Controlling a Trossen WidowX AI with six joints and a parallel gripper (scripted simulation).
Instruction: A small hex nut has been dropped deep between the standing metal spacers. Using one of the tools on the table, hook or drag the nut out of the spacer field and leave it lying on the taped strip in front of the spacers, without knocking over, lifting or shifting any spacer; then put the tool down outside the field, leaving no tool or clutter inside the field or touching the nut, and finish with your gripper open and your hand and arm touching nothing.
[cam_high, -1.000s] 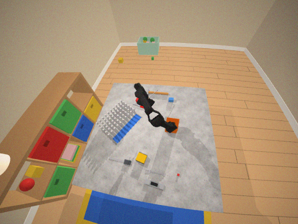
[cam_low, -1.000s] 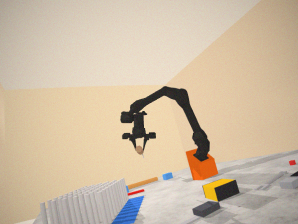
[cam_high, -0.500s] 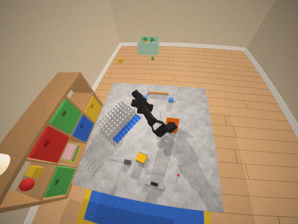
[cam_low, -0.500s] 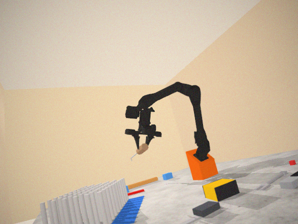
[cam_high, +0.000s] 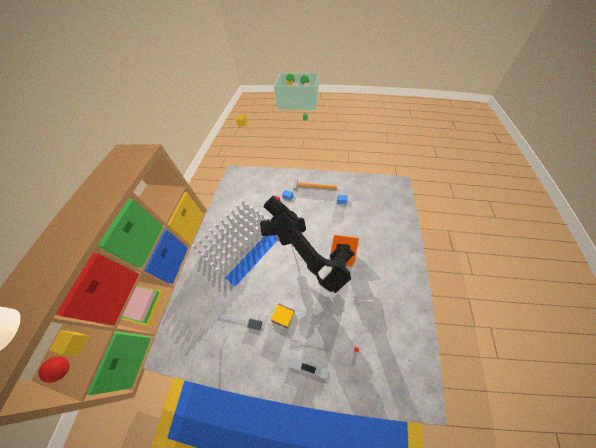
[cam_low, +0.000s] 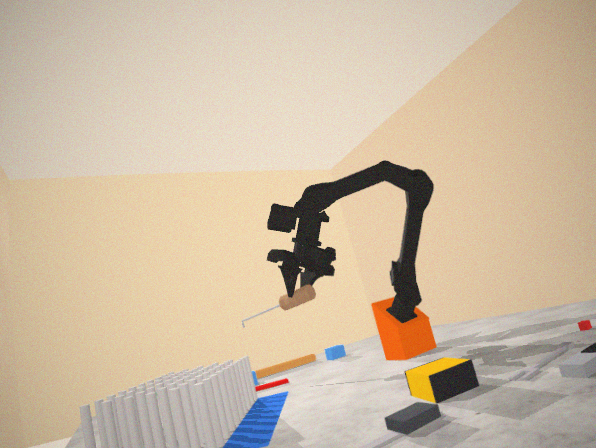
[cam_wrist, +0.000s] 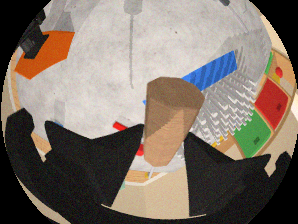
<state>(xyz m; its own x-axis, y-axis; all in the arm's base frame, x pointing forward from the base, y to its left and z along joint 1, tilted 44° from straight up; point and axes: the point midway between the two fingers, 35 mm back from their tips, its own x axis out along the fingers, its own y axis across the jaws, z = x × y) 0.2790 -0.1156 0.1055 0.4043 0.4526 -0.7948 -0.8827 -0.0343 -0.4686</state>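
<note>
My gripper (cam_low: 298, 293) (cam_wrist: 164, 132) is shut on the wooden handle of a hook tool (cam_low: 287, 301) (cam_wrist: 172, 100). The tool hangs in the air; its thin rod points left in the exterior view and ends in a short downturned tip, above the level of the spacer tops. The pale standing spacers (cam_high: 231, 241) (cam_low: 200, 410) (cam_wrist: 220, 107) form a dense upright field. The blue taped strip (cam_high: 250, 262) (cam_low: 260, 420) (cam_wrist: 212, 72) runs along their front edge. The hex nut cannot be made out. In the top view the arm hides the tool.
A hammer (cam_high: 317, 186) (cam_low: 286, 366) and blue blocks (cam_high: 287, 195) (cam_high: 342, 199) lie at the back. A red bar (cam_low: 272, 385) (cam_wrist: 120, 126) lies near the strip's far end. A yellow block (cam_high: 282, 315) (cam_low: 440, 365) and dark block (cam_high: 255, 324) (cam_low: 412, 417) lie nearer the front.
</note>
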